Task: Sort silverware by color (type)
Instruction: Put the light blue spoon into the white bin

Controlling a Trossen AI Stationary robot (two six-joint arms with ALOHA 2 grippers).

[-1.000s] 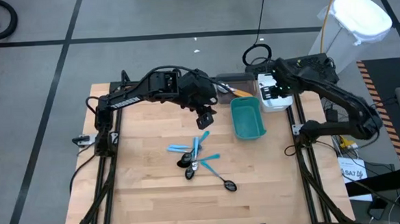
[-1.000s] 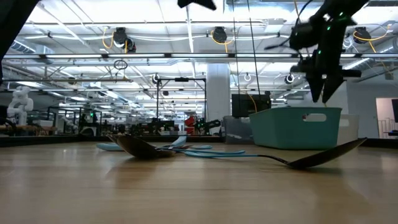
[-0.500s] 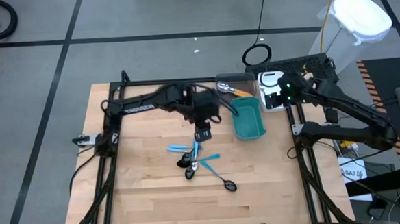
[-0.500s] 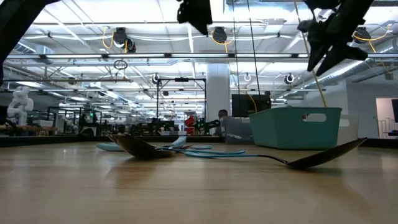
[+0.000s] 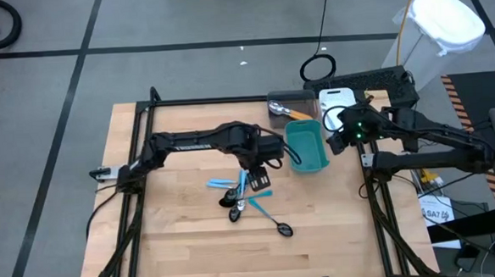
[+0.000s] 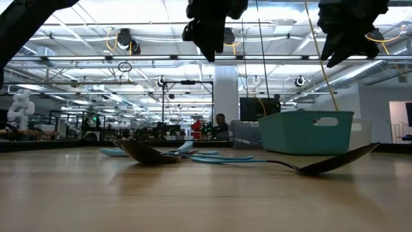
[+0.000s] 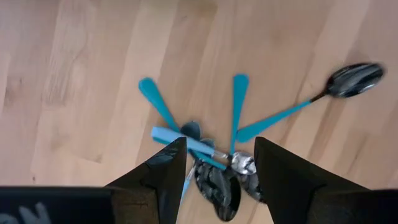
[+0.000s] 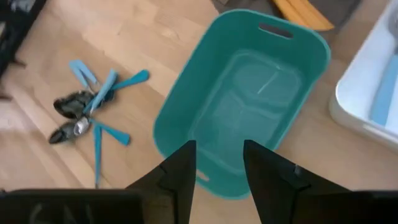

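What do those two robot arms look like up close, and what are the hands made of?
Both arms are dark, near-black jointed links with black cables along them. The left arm's link bears pale lettering; the right arm shows a small green light. The left gripper and right gripper each end in two flat, dark, tapering fingers.

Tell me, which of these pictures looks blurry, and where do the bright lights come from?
Low view: ceiling strip lights in the room glare behind the table, leaving both arms as dark silhouettes. Right wrist view: the pile of utensils and the teal bin look soft. Left wrist view: the tool's own fingers are sharp, the blue handles softer. High view: even light.
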